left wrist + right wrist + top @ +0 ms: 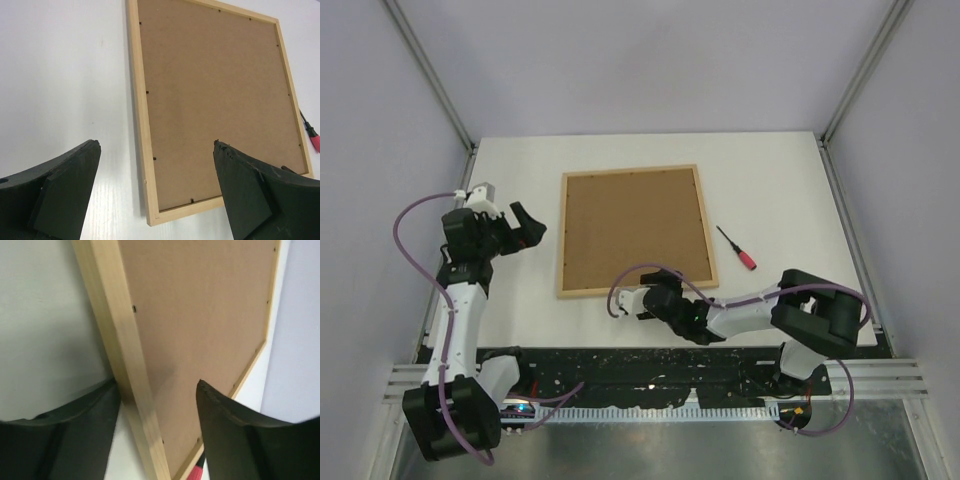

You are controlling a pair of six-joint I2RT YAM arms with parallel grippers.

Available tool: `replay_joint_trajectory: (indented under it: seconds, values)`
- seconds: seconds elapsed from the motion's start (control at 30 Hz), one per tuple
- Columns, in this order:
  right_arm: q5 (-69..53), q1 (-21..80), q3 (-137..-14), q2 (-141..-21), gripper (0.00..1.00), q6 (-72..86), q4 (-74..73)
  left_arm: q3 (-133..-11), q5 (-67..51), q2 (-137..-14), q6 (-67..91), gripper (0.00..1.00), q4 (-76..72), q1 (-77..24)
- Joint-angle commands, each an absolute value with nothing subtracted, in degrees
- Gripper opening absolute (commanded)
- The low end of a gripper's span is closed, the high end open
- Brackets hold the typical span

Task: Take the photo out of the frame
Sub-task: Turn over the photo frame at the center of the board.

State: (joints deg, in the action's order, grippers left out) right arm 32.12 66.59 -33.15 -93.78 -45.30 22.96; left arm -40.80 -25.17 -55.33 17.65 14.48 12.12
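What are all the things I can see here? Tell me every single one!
frame: one, light wood with a brown back panel facing up, middle of the table.
screwdriver: one, red handle and black shaft, just right of the frame, not touching it.
table: one, white, under everything.
left arm: one, black and white, left of the frame, jaws wide open.
right arm: one, black and white, at the frame's near edge, jaws open astride it.

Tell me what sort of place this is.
Probably a robotics lab test cell: a white table boxed in by plain panels on aluminium posts, two robot arms mounted at its near edge, and a frame and screwdriver laid out.
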Motion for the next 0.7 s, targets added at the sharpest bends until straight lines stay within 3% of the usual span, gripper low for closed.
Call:
replay_joint_trajectory:
  seconds: [0.0, 0.13, 0.27, 0.47, 0.67]
  values:
    - [24.27, 66.8, -36.64, -87.56, 0.76, -30.68, 6.61, -43.24, -25.84, -54.32, 14.94, 1.0, 13.89, 12.13]
    - [13.03, 65.31, -42.35, -79.74, 0.82, -26.03, -9.9, -44.12, -26.28, -56.24, 14.41, 1.0, 12.75, 12.04]
    - [-8.74, 52.69, -50.26, -72.97, 0.84, -23.82, -26.42, -46.84, -24.35, -62.21, 14.77, 1.0, 12.22, 11.87]
    - [-16.95, 31.07, -52.21, -67.15, 0.88, -31.36, -32.17, -52.54, -14.44, -71.96, 14.06, 0.99, 13.44, 7.92]
    - [-26.71, 9.42, -53.17, -73.11, 0.87, -38.04, -35.76, -62.74, -7.13, -83.92, 11.95, 1.0, 21.61, 0.62]
